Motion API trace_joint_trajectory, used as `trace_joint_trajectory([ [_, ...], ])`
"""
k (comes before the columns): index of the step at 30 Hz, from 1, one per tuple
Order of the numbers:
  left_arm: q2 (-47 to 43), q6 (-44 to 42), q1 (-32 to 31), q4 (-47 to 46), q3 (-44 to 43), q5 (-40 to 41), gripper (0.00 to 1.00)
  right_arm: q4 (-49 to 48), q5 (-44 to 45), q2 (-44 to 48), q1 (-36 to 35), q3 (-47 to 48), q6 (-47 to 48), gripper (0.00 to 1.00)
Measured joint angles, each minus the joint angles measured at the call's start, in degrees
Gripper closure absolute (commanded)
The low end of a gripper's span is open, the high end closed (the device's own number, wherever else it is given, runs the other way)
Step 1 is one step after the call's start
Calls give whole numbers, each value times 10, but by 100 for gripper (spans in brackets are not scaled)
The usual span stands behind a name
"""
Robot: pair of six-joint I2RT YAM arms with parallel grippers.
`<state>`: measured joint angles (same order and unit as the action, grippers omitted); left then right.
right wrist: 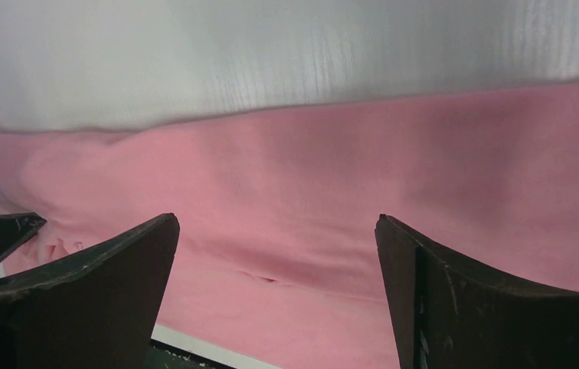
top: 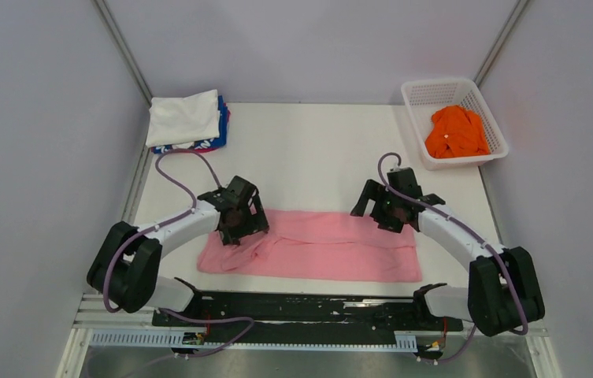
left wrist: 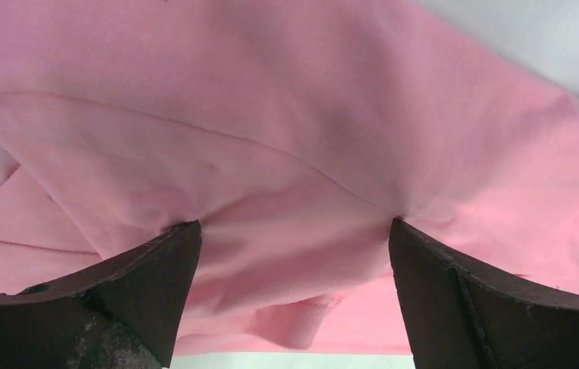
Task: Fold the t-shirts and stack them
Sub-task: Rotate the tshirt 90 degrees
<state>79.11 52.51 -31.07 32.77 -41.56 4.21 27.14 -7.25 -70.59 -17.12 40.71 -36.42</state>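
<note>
The light pink t-shirt [top: 324, 248] lies as a long strip across the near middle of the table, its left end rumpled. My left gripper [top: 239, 228] stands open over that rumpled end. In the left wrist view its two dark fingertips [left wrist: 182, 238] press into the pink cloth [left wrist: 286, 115], which bulges between them, ungripped. My right gripper [top: 379, 214] is open at the strip's far edge, right of middle. In the right wrist view it [right wrist: 276, 223] hovers wide over flat pink cloth [right wrist: 424, 169]. An orange t-shirt [top: 457, 132] lies in the basket. A folded white t-shirt [top: 183, 118] rests on a blue and red one [top: 223, 124].
The white mesh basket [top: 427, 94] stands at the far right corner. The folded stack sits at the far left corner. White table [top: 309, 150] shows between them, with grey walls on three sides. A black rail [top: 309, 307] runs along the near edge between the arm bases.
</note>
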Motion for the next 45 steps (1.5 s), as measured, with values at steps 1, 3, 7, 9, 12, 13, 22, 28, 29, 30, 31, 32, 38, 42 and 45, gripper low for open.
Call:
trace_joint_trajectory([
  [1, 5, 1, 9, -17, -1, 0, 0, -11, -11, -16, 0, -4, 2, 0],
  [3, 23, 6, 25, -21, -12, -2, 0, -24, -25, -40, 0, -12, 4, 0],
  [7, 109, 12, 80, -31, -89, 7, 0, -41, -41, -60, 0, -37, 4, 0],
  [9, 185, 8, 101, -31, -180, 15, 0, -57, -54, -54, -1, -48, 5, 0],
  [12, 308, -1, 110, -43, -334, 24, 0, -78, -72, -39, -14, -67, 8, 0],
  [13, 355, -2, 109, -37, -400, 26, 0, -84, -79, -35, -26, -72, 9, 0],
  [22, 731, 8, 68, -117, -948, -87, 0, -159, -136, -39, -214, -100, 17, 0],
  [28, 813, 27, 42, -240, -1025, -144, 0, -192, -139, -74, -268, -80, 23, 0],
  [29, 817, 27, 40, -254, -1025, -148, 0, -193, -139, -77, -271, -77, 24, 0],
  [30, 820, 27, 39, -264, -1026, -154, 0, -194, -138, -80, -274, -75, 25, 0],
  [31, 822, 24, 39, -272, -1026, -160, 0, -192, -137, -80, -275, -73, 25, 0],
  [32, 823, 21, 40, -277, -1026, -168, 0, -192, -135, -80, -276, -73, 25, 0],
  [38, 814, -35, 44, -263, -1025, -189, 0, -124, -77, -34, -276, -62, 17, 0],
  [42, 732, -90, 41, -198, -958, -185, 0, -88, -54, 48, -258, -55, -2, 0],
  [45, 607, -124, 40, -168, -844, -188, 0, -79, -31, 116, -245, -59, -27, 0],
])
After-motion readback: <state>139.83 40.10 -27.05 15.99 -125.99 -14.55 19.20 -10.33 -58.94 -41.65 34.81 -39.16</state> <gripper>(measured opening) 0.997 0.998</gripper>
